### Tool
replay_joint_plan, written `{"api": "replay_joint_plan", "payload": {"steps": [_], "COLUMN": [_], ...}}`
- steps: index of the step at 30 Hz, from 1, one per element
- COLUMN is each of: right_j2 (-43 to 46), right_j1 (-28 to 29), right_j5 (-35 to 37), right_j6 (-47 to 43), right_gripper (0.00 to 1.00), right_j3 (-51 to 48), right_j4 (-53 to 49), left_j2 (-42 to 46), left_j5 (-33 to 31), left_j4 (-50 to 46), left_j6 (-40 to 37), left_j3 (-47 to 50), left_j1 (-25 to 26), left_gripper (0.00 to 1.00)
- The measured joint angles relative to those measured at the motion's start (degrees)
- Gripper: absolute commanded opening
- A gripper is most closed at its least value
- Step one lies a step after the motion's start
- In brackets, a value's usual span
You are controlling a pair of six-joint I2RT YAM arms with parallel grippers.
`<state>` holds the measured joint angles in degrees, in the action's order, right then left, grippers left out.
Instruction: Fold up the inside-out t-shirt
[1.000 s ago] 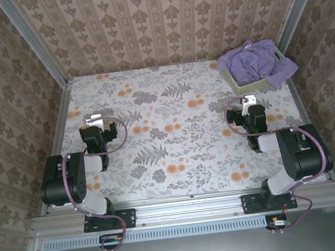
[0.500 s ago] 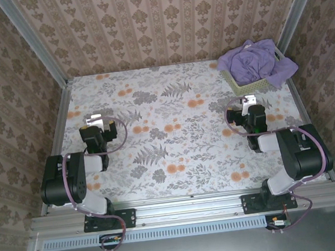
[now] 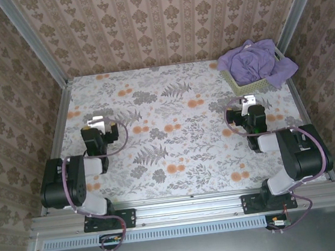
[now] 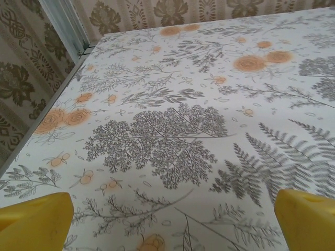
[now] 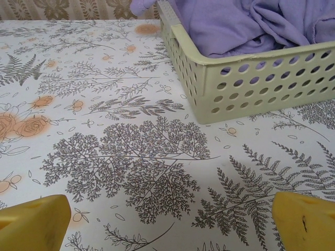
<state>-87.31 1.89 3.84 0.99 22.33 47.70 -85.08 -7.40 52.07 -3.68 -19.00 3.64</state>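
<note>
T-shirt (image 5: 251,23) in basket (image 5: 246,78) — right-wrist view

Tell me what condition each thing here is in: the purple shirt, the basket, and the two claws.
t-shirt: crumpled in a heap, unfolded, spilling over the basket's rim.
basket: upright at the table's far right corner, stuffed with the t-shirt.
left gripper: open, holding nothing.
right gripper: open, holding nothing, just short of the basket.

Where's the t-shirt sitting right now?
In the top view, the t-shirt is bunched in the pale green basket at the far right corner of the table. It spills over the basket's rim, just beyond the right gripper.
</note>
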Motion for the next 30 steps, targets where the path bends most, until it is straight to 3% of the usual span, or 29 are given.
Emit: {"api": "replay_joint_plan", "payload": {"steps": [5, 11, 17, 21, 24, 30], "right_j2": [7.3, 24.5, 33.7, 34.9, 33.7, 15.5], "right_j1": [2.7, 6.5, 6.6, 5.9, 5.6, 4.8], "right_j5": [0.5, 0.8, 1.8, 1.8, 2.1, 10.0], "right_j6": [-2.2, -3.2, 10.3, 17.0, 18.8, 18.3], "right_gripper": [1.0, 1.0, 1.0, 1.0, 1.0, 1.0], "right_j3": [-2.4, -0.3, 13.2, 17.7, 18.3, 34.3], "right_j4": [-1.1, -13.5, -35.5, -40.9, -44.3, -52.9], "left_j2": [17.5, 39.1, 46.9, 45.8, 46.9, 48.3], "left_j5": [-1.6, -1.7, -5.2, -7.4, -6.5, -1.1], "left_j4": [-9.0, -25.7, -44.2, -58.3, -62.4, -64.7], "left_j6": [-0.6, 1.9, 14.1, 25.0, 29.6, 34.0], "left_j3": [1.8, -1.6, -8.7, -15.7, -15.5, -12.8], "left_j1": [3.4, 6.9, 6.6, 5.2, 3.4, 0.5], "left_gripper": [1.0, 1.0, 1.0, 1.0, 1.0, 1.0]}}
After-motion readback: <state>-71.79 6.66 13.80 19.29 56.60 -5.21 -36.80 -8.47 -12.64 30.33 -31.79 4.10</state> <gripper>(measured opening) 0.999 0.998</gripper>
